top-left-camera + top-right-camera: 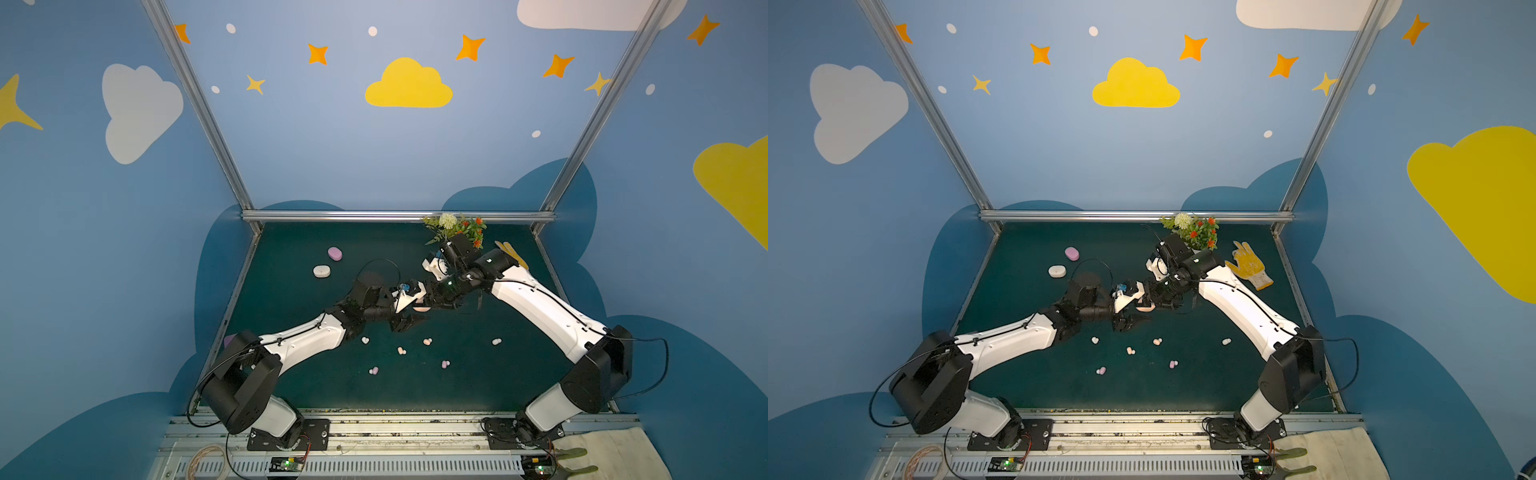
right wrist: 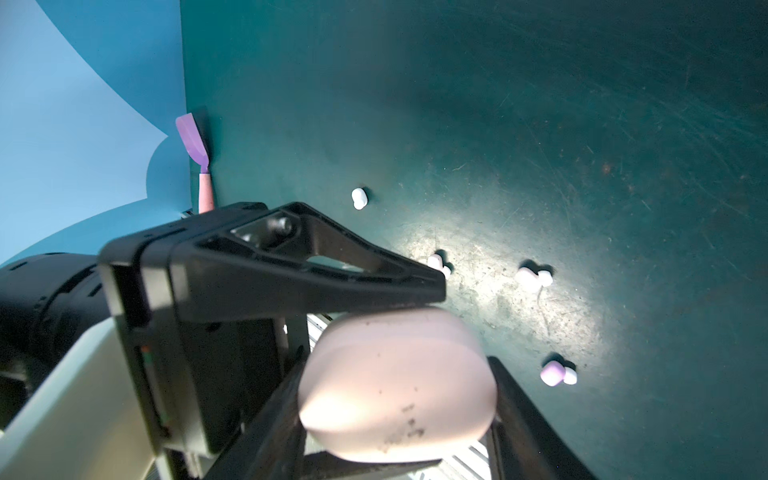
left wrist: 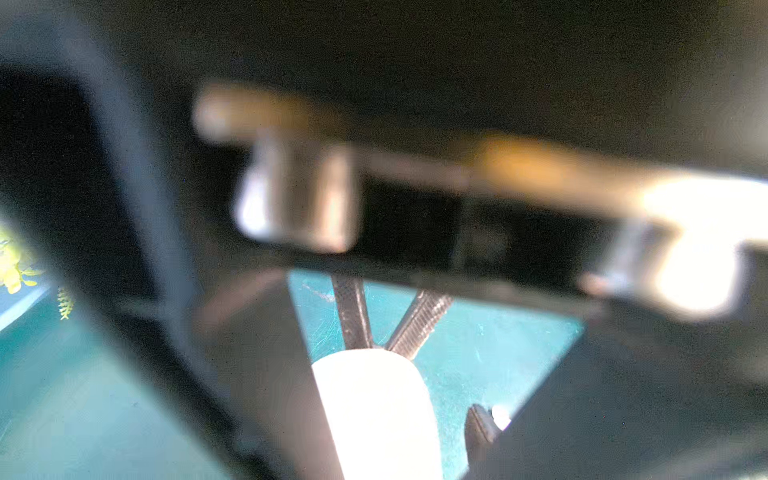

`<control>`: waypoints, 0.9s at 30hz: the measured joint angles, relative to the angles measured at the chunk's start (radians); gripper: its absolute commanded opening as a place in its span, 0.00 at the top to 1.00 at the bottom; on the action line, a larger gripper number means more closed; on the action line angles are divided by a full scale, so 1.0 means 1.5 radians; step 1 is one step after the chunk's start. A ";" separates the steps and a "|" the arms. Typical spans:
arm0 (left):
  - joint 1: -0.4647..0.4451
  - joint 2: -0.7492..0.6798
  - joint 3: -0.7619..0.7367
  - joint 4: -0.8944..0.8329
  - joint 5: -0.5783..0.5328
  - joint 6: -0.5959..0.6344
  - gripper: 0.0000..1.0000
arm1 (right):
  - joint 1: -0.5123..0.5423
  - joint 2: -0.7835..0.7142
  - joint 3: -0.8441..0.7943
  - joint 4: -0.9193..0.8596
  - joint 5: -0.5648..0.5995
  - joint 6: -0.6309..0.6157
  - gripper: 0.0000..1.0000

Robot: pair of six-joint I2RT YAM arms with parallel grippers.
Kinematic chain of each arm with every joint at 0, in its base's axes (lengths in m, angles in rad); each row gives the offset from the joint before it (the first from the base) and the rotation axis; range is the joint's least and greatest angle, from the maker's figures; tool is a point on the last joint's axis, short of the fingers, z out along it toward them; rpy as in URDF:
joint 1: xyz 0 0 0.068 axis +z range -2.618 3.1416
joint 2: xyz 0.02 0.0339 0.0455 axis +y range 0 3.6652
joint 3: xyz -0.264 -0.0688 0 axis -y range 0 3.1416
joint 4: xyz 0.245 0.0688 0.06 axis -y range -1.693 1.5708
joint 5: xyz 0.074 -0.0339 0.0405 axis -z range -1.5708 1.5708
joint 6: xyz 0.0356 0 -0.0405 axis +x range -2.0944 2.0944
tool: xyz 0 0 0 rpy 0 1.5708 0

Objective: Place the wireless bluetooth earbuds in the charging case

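— What is being shown at the left of the surface (image 1: 291, 395), twelve o'clock being taken as the back rail?

— Two shut cases are being left lying at ten o'clock from the middle: a white case (image 1: 321, 271), and a lilac case (image 1: 334, 253) at its one o'clock, near it but apart.

— And the left gripper (image 1: 415, 320)?

— It is being held at the middle. One finger (image 2: 316, 266) is being laid against the edge of the peach-pink charging case (image 2: 399, 386). The other finger is being hidden, so how wide the jaws are standing cannot be told.

— By what is that case being held?

— It is being clamped, shut, between the jaws of the right gripper (image 2: 397, 370), which is being reached in from two o'clock.

— Where are the wireless bluetooth earbuds (image 1: 401, 350) being seen?

— All six are being left loose on the surface, at six o'clock from the grippers: the left white bud (image 1: 365, 340), the left lilac bud (image 1: 374, 370), the left peach bud (image 1: 1131, 351), the right peach bud (image 1: 427, 341), the right lilac bud (image 1: 445, 364) and, well apart at four o'clock, the right white bud (image 1: 496, 341).

— And at the right?

— A flowering plant (image 1: 1194, 230) is being kept at one o'clock, with a yellow glove (image 1: 1248, 266) at its four o'clock.
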State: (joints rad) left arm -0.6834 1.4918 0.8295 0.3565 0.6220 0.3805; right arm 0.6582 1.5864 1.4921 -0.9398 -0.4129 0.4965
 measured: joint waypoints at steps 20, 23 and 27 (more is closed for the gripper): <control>0.000 0.006 0.002 0.008 -0.009 0.000 0.61 | -0.002 -0.001 -0.003 -0.005 -0.008 0.014 0.58; 0.000 0.006 0.002 0.008 -0.009 0.000 0.63 | -0.002 -0.001 -0.003 -0.005 -0.008 0.015 0.58; 0.000 0.007 0.003 0.006 -0.008 0.000 0.55 | -0.003 -0.004 -0.007 -0.003 -0.009 0.018 0.60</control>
State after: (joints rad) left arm -0.6834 1.5021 0.8341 0.3649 0.6094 0.3801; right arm 0.6540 1.5810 1.4822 -0.9440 -0.4267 0.5240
